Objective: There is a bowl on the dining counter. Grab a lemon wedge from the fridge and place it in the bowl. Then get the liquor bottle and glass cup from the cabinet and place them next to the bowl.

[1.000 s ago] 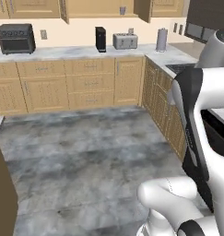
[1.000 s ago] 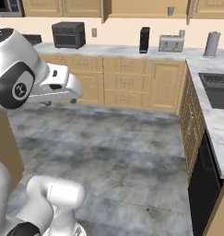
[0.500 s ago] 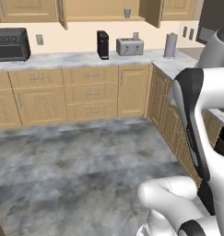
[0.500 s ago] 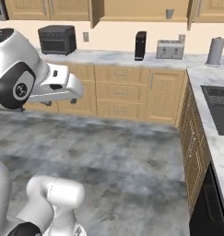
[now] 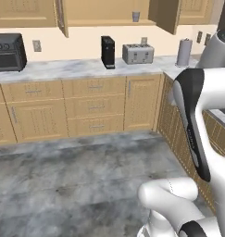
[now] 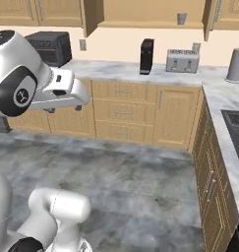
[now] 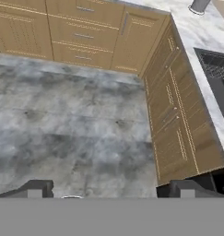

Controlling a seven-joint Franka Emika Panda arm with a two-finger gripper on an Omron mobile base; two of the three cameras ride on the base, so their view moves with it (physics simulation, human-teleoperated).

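Note:
The cabinet (image 5: 165, 14) on the wall stands with both doors swung open above the back counter, and its left door also shows in the right base view (image 6: 89, 16). On its shelf stands the glass cup (image 5: 136, 16) (image 6: 182, 18), small and grey. My gripper (image 7: 111, 190) is open with nothing between its fingertips (image 7: 38, 188), and it looks down at the grey floor beside a run of tan drawer fronts. The bowl, the dining counter, the fridge, the lemon wedge and the liquor bottle are out of view.
The marble back counter (image 5: 63, 68) carries a black toaster oven (image 5: 7, 51), a black coffee machine (image 5: 108, 52), a toaster (image 5: 138, 53) and a paper towel roll (image 5: 184, 52). A side counter with a sink (image 6: 237, 129) runs along the right. Grey floor (image 5: 77, 171) lies ahead.
The whole picture has shifted: the base has driven closer to the back counter, so the open cabinet and cup look larger and nearer. The gripper stays open.

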